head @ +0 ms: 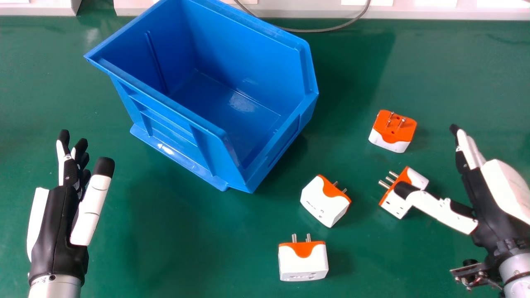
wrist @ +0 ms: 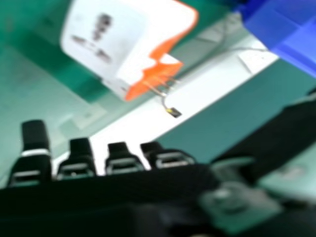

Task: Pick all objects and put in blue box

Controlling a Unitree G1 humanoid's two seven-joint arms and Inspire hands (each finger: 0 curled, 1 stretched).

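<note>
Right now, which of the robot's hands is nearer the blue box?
Left: the left hand is close, to the left of the blue box; the right hand is farther off rightward, past a plug.

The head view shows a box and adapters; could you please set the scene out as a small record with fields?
box: blue, on the green table
far adapter: right of the box, prongs up
middle adapter: between far and near ones
near adapter: nearest the robot
fourth adapter: partly behind right thumb, contact unclear
left hand: open, left of the box
right hand: open
adapters in box: none seen
</note>
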